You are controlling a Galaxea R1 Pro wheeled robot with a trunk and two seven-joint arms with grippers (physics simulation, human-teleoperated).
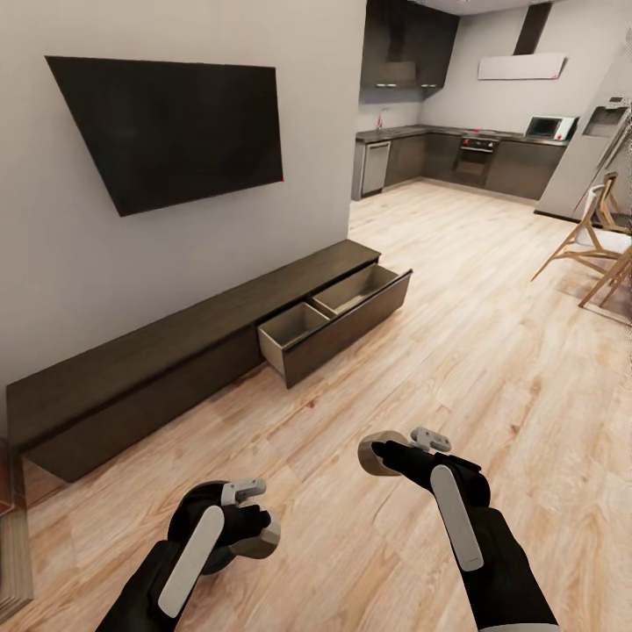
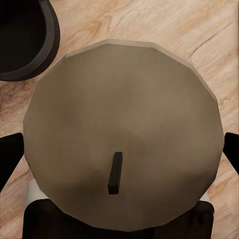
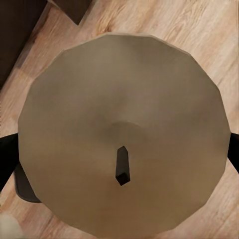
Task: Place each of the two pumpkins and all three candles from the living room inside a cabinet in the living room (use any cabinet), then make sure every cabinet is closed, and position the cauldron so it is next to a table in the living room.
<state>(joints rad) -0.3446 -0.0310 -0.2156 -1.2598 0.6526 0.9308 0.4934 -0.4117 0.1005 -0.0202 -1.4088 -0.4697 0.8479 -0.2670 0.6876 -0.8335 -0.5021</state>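
Left gripper (image 1: 254,527) mostly hides its candle (image 1: 263,546); the chair (image 1: 590,237) at three o'clock seems cut off by the edge

I see even, bright, diffuse light without strong glare. The cabinet (image 1: 175,369) throws a soft shadow on the floor (image 1: 491,351). Straight lines slant but stay straight near the head view's edges. Both wrist views look soft and slightly blurred.

Grey-beige candles (image 2: 122,134) (image 3: 124,129), black wicks; dark-brown cabinet (image 1: 175,351), pale drawer insides; light wood-grain floor (image 1: 491,351).
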